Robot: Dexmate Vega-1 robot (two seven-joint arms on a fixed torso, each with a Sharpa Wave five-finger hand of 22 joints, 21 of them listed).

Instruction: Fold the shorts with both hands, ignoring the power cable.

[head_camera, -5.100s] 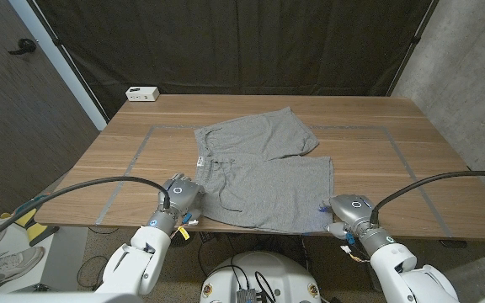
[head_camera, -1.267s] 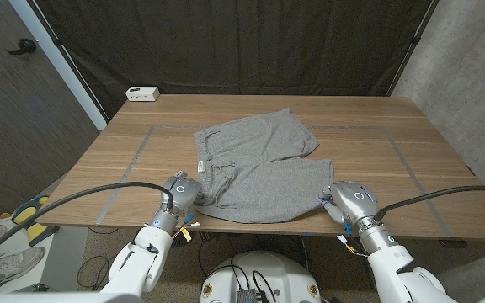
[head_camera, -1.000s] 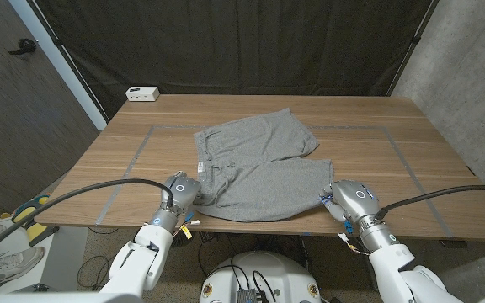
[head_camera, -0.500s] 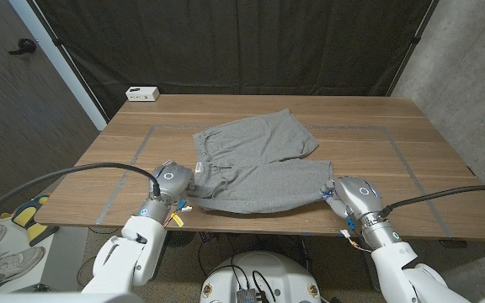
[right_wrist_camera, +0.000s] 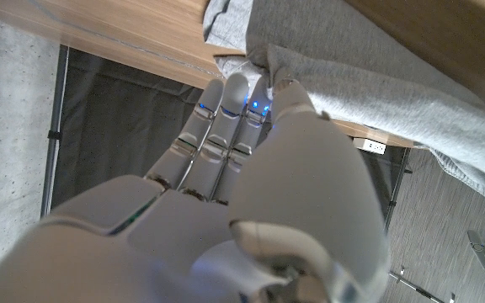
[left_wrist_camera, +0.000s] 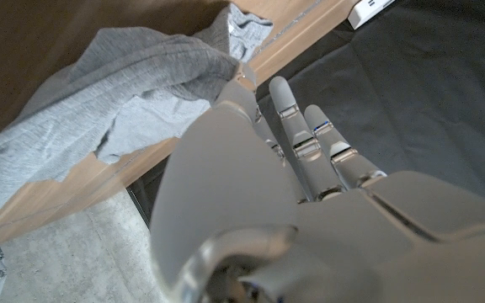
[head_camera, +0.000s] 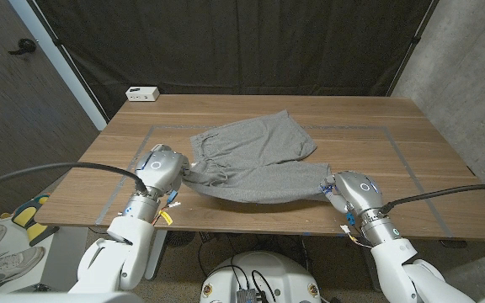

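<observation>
The long wooden table point(head_camera: 411, 143) with grey tape lines on its top is spreading out ahead of both hands, and the two arms are reaching onto its near edge from either side. The grey, soft-knit cotton shorts point(head_camera: 255, 156) are lying across the middle of the table, between the two hands and reaching away from them toward the far side. The near leg of the shorts is stretching in a band from one hand to the other, with its lower edge sagging in a shallow curve, while the far leg is lying flat beyond it.

The left hand point(head_camera: 160, 168) is gripping the waistband end of the shorts; in the left wrist view the left hand point(left_wrist_camera: 251, 160) is showing its thumb pressing bunched grey cloth against the extended fingers point(left_wrist_camera: 289, 114), and the shorts point(left_wrist_camera: 125, 118) are draping off from that pinch along the table's edge.

The right hand point(head_camera: 349, 187) is clamping the hem corner of the near leg. In the right wrist view the right hand point(right_wrist_camera: 259, 135) is closing thumb and fingertips point(right_wrist_camera: 234, 88) on a fold of the shorts point(right_wrist_camera: 377, 93), which are running away from it.

A small white rectangular box point(head_camera: 142, 93) is sitting at the far corner of the table, well beyond the left hand.
</observation>
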